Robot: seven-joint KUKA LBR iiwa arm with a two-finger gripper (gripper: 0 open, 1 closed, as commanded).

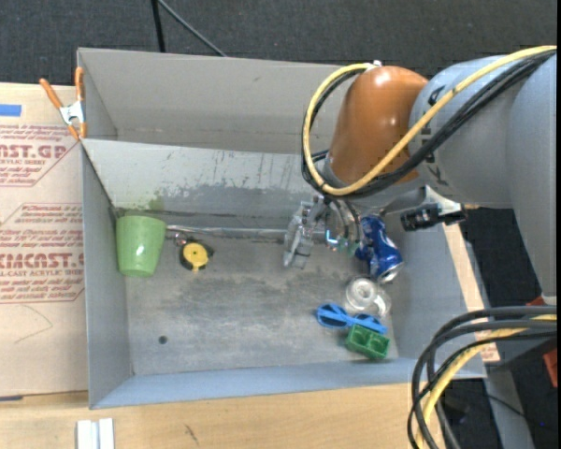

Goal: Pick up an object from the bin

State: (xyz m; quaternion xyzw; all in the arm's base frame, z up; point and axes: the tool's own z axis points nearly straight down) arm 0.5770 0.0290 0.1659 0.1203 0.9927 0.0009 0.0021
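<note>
One gripper hangs low near the middle of the grey metal bin, close to the foot of its far wall and over bare, scuffed floor. How far it is open, and whether it holds anything, cannot be told from this angle. Above it sits the arm's rounded orange cover, looped with yellow and black cables.

Just beside the gripper, on the arm's side, lies a crushed blue can, its print too small to read. Nearer the camera from the gripper rest a clear, silvery round piece, a blue clip and a green block, bunched together. On the gripper's other side, well apart, lie a small yellow disc and, farther off, a pale green cup on its side.
</note>
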